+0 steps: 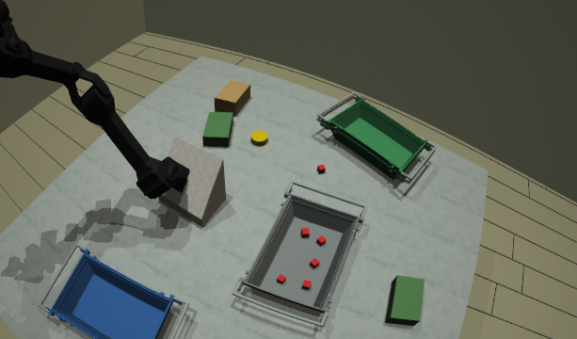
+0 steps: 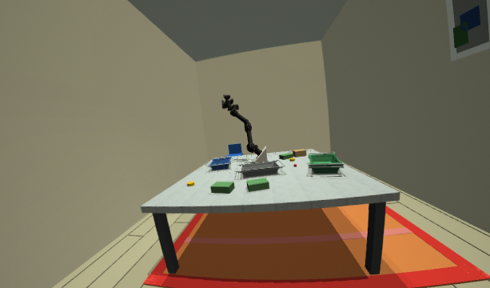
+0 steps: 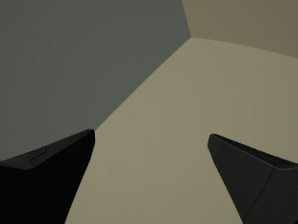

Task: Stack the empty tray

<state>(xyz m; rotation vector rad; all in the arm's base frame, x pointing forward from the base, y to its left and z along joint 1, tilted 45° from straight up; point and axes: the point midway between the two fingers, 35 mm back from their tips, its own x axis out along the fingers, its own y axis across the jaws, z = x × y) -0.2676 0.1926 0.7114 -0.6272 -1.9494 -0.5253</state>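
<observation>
The loaded grey tray [image 1: 316,216] [image 2: 262,172] stands mid-table with several small red blocks [image 1: 305,233] inside. Its far wire bar [image 1: 328,194] and near wire bar [image 1: 279,310] stand out beyond its ends. A blue tray [image 1: 123,288] [image 2: 221,166] and a green tray [image 1: 387,126] [image 2: 325,170] stand on either side of it, both empty, their bars also outward. Which one is the empty tray of the task, I cannot tell. My gripper [image 3: 153,139] is open and empty, with only wall and ceiling beyond it in the wrist view. It is raised high, away from all the trays.
A pale wedge [image 1: 196,181] [image 2: 262,155] stands by the arm's base. An orange block [image 1: 232,96], a green block [image 1: 217,128] and a yellow disc [image 1: 259,137] lie behind it. A loose red cube [image 1: 321,169] lies between the grey and green trays. Another green block [image 1: 407,300] lies near the grey tray.
</observation>
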